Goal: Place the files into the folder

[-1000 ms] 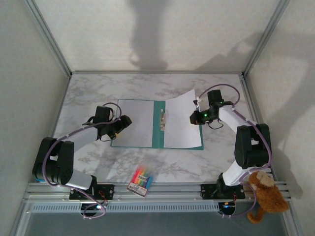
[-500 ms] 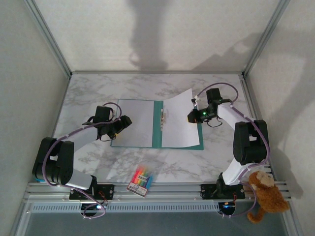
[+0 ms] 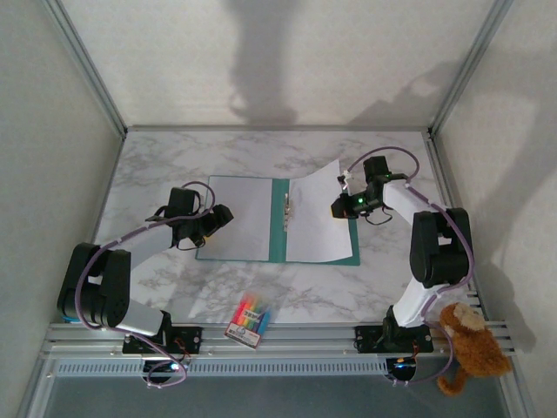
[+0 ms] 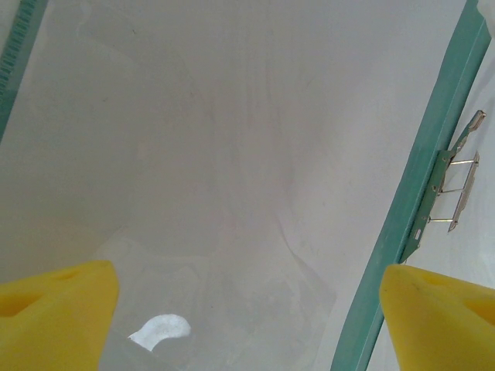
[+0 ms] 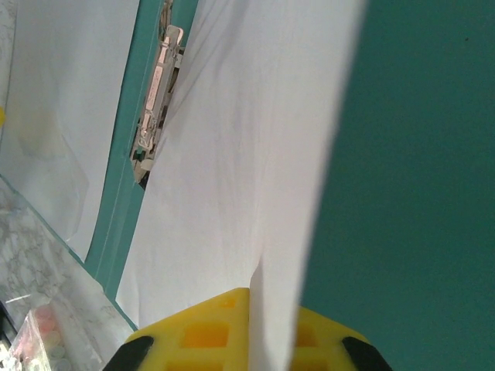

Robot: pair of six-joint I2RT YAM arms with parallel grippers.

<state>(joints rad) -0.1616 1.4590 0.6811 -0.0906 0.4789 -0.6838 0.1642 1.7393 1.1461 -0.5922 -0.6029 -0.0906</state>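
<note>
Top external view gives us the left gripper (image 3: 226, 214) at 9 o'clock of the open folder (image 3: 278, 242) mid-table, jaws spread wide over the folder's left side (image 3: 248, 222). At 3 o'clock, the right gripper (image 3: 336, 207) has its jaws pinched on a sheet of paper (image 3: 309, 228) at its lifted edge.

Lower centre of the top view: you will find a small packet of coloured pens (image 3: 251, 317) lying on the marble-patterned table (image 3: 157, 165), just above the metal rail (image 3: 287, 335). Lower right: a brown plush toy (image 3: 470, 344) sits by the rail's right end, well apart from the packet.
</note>
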